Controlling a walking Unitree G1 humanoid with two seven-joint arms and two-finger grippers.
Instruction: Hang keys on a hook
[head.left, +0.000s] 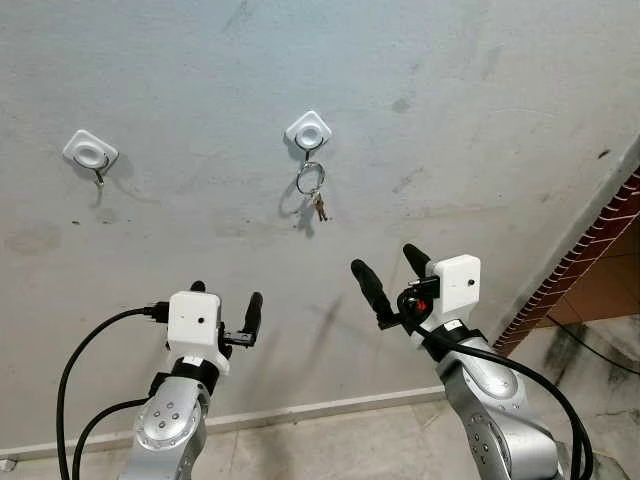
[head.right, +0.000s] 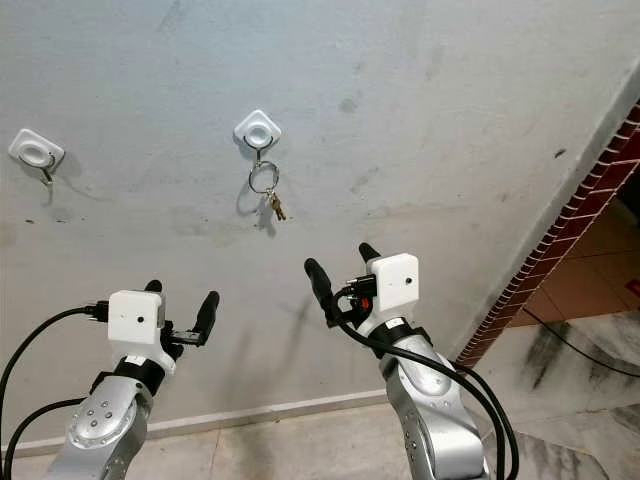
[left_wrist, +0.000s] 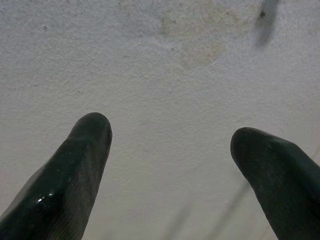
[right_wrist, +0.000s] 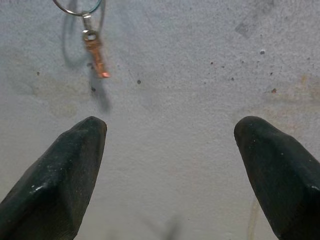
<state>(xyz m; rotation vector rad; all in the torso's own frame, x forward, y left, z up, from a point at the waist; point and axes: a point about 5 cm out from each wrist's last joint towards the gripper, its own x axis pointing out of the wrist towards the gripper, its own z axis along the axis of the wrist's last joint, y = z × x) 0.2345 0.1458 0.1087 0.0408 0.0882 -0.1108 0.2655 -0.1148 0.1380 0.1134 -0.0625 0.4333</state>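
Grey plaster wall (head.left: 450, 120) carries the white square hook (head.left: 308, 131); the metal key ring with small keys (head.left: 312, 185) hangs from it. Right gripper (head.left: 392, 272) and left gripper (head.left: 225, 305), below the hook, are open and empty. Hanging appears complete.

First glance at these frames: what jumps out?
The key ring with a small key hangs from the middle hook on the pale wall; a second hook to its left is bare. Below them, the left tool and the right tool are both raised toward the wall, open and holding nothing.
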